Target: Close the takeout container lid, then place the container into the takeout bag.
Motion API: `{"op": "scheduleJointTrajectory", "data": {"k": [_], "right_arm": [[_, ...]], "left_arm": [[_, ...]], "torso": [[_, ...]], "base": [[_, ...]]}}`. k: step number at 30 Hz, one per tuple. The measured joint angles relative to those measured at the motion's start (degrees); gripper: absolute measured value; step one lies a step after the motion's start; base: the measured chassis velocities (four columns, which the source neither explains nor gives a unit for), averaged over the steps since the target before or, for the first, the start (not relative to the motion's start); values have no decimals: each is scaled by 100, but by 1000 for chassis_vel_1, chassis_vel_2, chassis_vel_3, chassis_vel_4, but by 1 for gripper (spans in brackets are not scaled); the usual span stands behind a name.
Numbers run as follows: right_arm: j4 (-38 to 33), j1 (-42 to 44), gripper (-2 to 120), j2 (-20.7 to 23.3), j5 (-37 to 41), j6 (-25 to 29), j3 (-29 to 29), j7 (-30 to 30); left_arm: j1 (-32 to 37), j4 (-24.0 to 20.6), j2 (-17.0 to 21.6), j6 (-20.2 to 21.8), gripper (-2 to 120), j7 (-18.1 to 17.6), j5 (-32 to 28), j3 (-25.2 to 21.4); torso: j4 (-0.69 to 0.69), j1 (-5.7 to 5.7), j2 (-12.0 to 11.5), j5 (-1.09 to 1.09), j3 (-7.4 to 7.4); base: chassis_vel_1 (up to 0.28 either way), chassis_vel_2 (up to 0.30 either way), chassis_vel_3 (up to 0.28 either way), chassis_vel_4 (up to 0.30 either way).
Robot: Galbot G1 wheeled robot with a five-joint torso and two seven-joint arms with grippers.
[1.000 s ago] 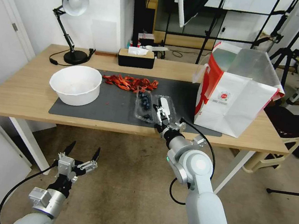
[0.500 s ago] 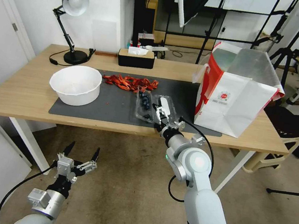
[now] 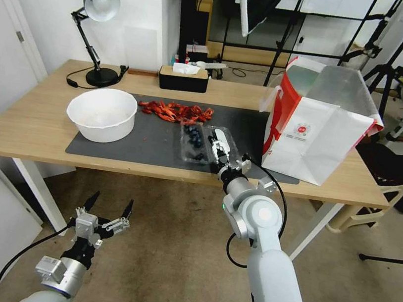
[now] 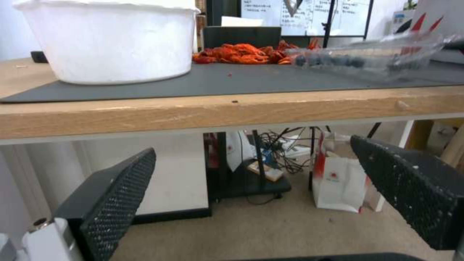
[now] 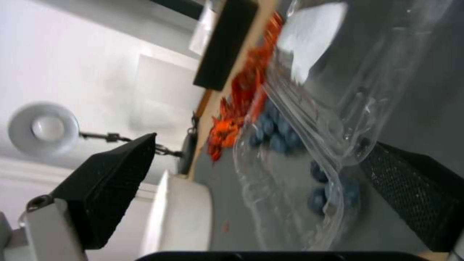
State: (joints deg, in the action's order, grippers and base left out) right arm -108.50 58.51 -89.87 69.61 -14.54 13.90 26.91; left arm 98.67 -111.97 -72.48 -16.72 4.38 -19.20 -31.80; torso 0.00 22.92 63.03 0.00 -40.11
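Lid-closing is the step in hand, by my reading: the container (image 3: 193, 142) is lying open on the dark mat (image 3: 153, 139) near the worktop's (image 3: 24, 131) front edge, its blueberry-filled half toward the bowl (image 3: 102, 113) and the lid (image 3: 223, 144) tilted partly up off the mat on the side toward the bag (image 3: 314, 132). In the right wrist view the lid's clear shell is curving up between the two pads, its white label (image 5: 309, 32) at the far end, with the berries (image 5: 278, 132) sitting just beyond.

The right pincer (image 3: 220, 154) is reaching in over the front edge, right at the lid's near end — its fingers are spread apart, holding nothing, one pad (image 5: 411, 188) lying against or just beside the lid's rim, the other (image 5: 111, 181) well clear on the berry side. Whether the near pad is actually touching the plastic I cannot tell.

The next move seems to call for catching that thin rim and swinging the lid over the hinge onto the berry half, then pressing until it snaps — a light, springy shell that may skid on the mat or pop open again if pushed off-centre. The bag is standing upright and open-mouthed, just beside the container, ready for the later drop.

The left pincer (image 3: 105, 215) is hanging below the worktop in front of the bowl, fingers apart, empty.
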Motion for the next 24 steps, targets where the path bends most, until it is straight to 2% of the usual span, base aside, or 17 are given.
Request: {"op": "scheduleJointTrajectory", "data": {"k": [1, 2, 5, 6, 10, 11, 13, 16, 19, 21, 24], "right_arm": [[-57, 16, 100, 44, -590, -59, -104, -122], [-57, 16, 100, 44, -590, -59, -104, -122], [-58, 26, 100, 165, -2508, -191, -386, -525], [-58, 26, 100, 165, -2508, -191, -386, -525], [219, -86, 100, 292, -3960, -79, -561, -1426], [219, -86, 100, 292, -3960, -79, -561, -1426], [413, -161, 100, 353, -4388, 83, -594, -1901], [561, -252, 100, 427, -4433, 129, -627, -2347], [672, -363, 100, 497, -4055, -12, -645, -2668], [754, -470, 100, 552, -3432, -250, -646, -2922], [844, -610, 100, 577, -2702, -567, -630, -2965]], "left_arm": [[6, 7, -2, -24, 100, -2, 2, -10], [6, 7, -2, -24, 100, -2, 2, -10], [41, 12, -16, -65, 100, -9, 16, -23], [41, 12, -16, -65, 100, -9, 16, -23], [69, 12, -41, -103, 100, -15, 28, -24], [69, 12, -41, -103, 100, -15, 28, -24], [83, 11, -49, -114, 100, -33, 33, -25], [95, 10, -59, -142, 100, -51, 36, -33], [110, 10, -76, -173, 100, -60, 39, -35], [118, 10, -102, -187, 100, -65, 43, -30], [112, 10, -124, -192, 100, -67, 55, -9]], "torso": [[0, 0, 0, 0, 0], [0, 0, 0, 0, 0], [0, 0, 0, 0, 0], [0, 0, 0, 0, 0], [1, 0, 0, 0, 0], [1, 0, 0, 0, 0], [0, 0, 0, 0, 0], [0, 0, 0, 0, 0], [0, 0, 0, 0, 0], [0, 0, 0, 0, 0], [0, 0, 0, 0, 0]], "base": [[0, 0, 0, 0], [0, 0, 0, 0], [0, 0, 0, 0], [0, 0, 0, 0], [0, 0, 0, 0], [0, 0, 0, 0], [0, 0, 0, 0], [0, 0, 0, 0], [0, 0, 0, 0], [0, 0, 0, 0], [0, 0, 0, 0]]}}
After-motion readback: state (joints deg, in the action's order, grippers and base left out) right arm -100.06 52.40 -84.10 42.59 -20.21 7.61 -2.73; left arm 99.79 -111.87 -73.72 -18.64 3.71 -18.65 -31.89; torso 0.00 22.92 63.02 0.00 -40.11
